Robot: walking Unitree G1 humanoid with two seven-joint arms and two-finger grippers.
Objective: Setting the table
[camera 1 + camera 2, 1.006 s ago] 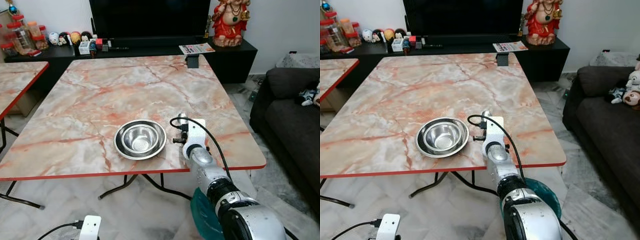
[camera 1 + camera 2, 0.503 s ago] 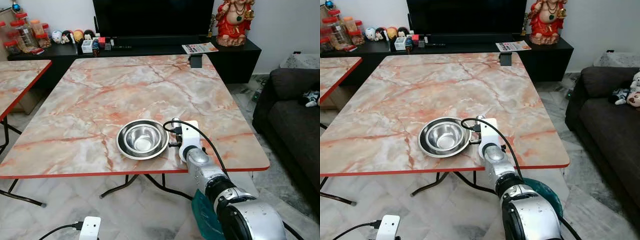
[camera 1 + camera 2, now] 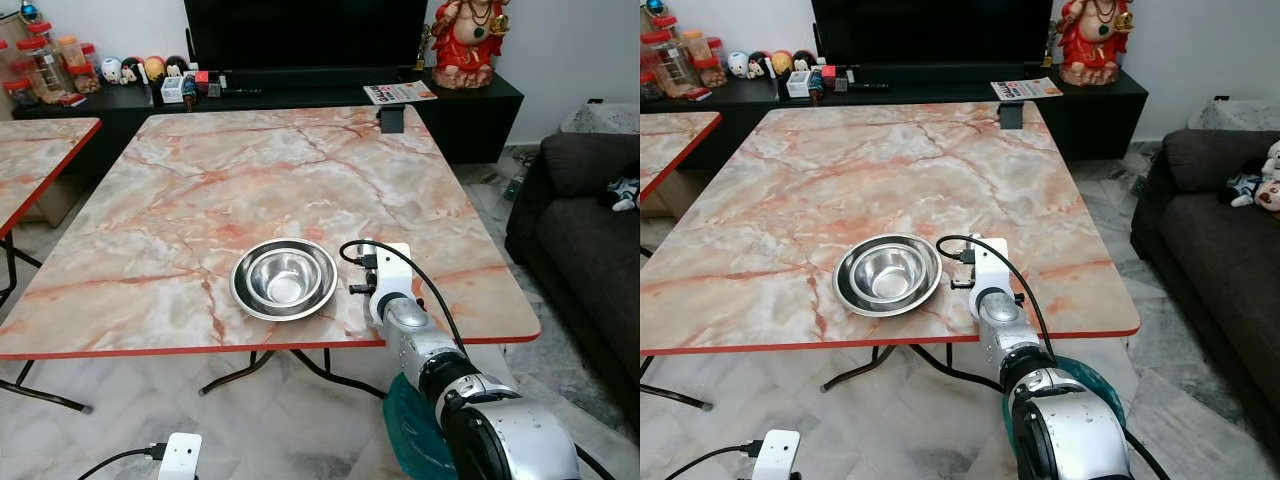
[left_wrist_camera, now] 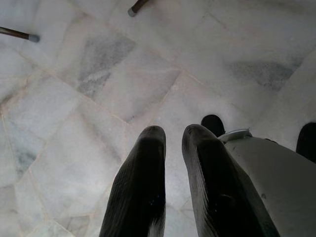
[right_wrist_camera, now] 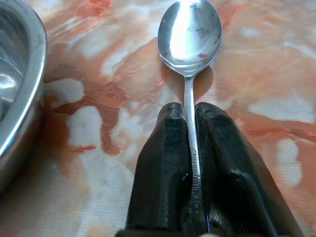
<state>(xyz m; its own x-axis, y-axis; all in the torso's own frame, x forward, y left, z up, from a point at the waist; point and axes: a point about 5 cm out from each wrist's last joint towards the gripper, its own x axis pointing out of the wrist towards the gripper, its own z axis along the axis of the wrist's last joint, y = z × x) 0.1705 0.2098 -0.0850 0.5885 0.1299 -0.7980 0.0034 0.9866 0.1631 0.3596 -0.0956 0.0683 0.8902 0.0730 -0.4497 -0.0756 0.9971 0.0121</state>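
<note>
Item 1, table (image 3: 200, 180): pink-veined marble top with a red edge; you stand at its near side.

Item 2, steel bowl (image 3: 284, 278): upright on the table near the near edge.

Item 3, spoon (image 5: 189, 37): you hold it by the handle, bowl end facing up and pointing away from the wrist, just right of the steel bowl and low over the table.

Item 4, right gripper (image 5: 189, 111): your jaws are clamped on the spoon handle, right of the steel bowl.

Item 5, left gripper (image 4: 173, 138): your idle arm hangs over the tiled floor (image 4: 98, 98), jaws nearly together, holding nothing.
</note>
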